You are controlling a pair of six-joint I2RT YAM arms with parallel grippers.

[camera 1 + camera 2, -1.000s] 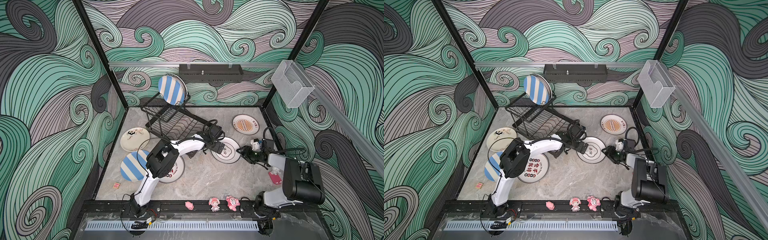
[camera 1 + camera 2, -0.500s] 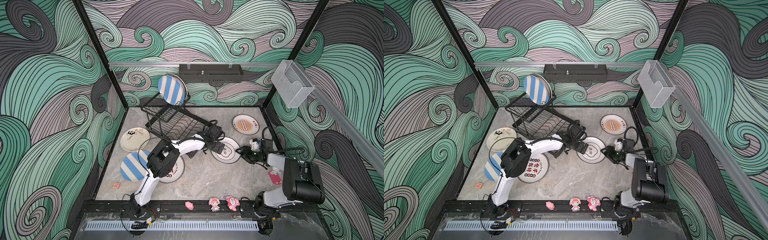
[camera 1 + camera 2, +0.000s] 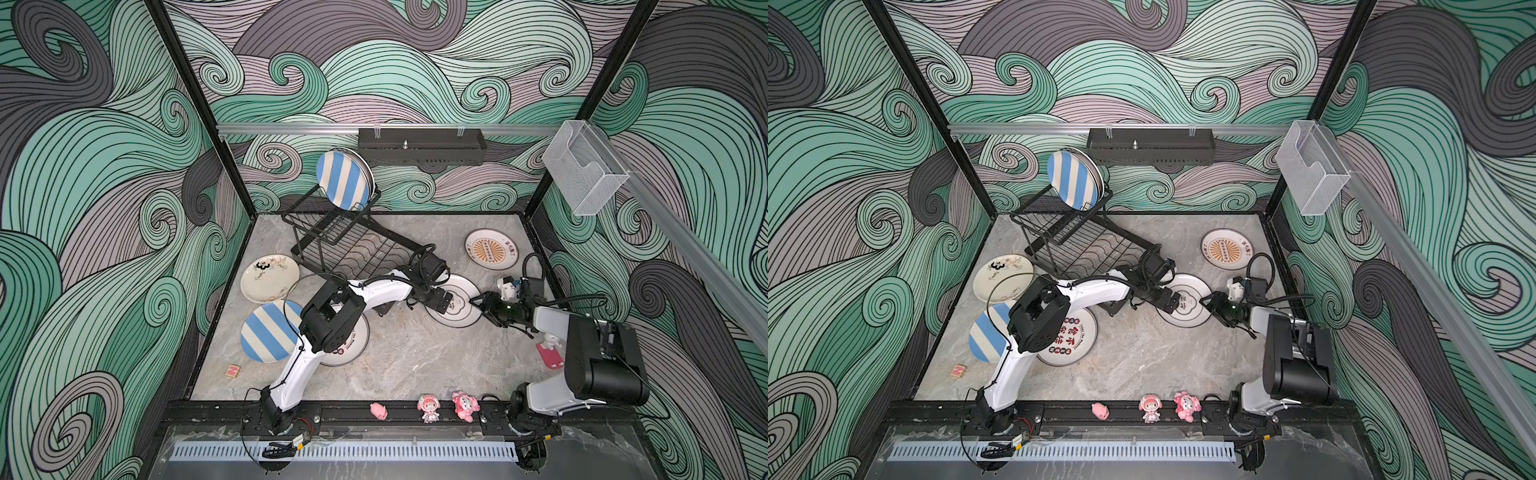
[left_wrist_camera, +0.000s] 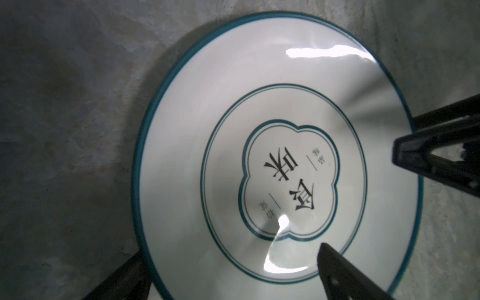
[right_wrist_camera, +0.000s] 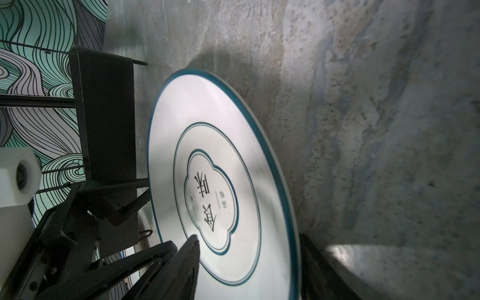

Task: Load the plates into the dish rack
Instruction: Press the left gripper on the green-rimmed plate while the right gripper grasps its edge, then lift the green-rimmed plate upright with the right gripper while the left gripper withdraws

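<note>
A teal-rimmed white plate (image 3: 457, 318) (image 4: 233, 130) (image 5: 259, 181) lies on the stone table, right of centre. My left gripper (image 3: 445, 300) (image 4: 231, 250) hangs over its left part, open: one finger rests above the plate face and the other shows beyond the rim. From the right, my right gripper (image 3: 482, 302) (image 5: 248, 236) also stands open astride the rim. The black wire dish rack (image 3: 353, 245) holds a blue-striped plate (image 3: 343, 179) upright on its upper tier. On the table lie an orange-sunburst plate (image 3: 491, 248), a cream floral plate (image 3: 270, 277), a striped plate (image 3: 268, 330) and a red-lettered plate (image 3: 353, 338).
Pink figurines (image 3: 428, 408) stand on the front rail. A pink object (image 3: 550, 355) and a small white toy (image 3: 506, 286) sit by the right arm. A small block (image 3: 232, 370) lies front left. A black shelf (image 3: 422, 145) and a clear box (image 3: 586, 174) hang on the walls.
</note>
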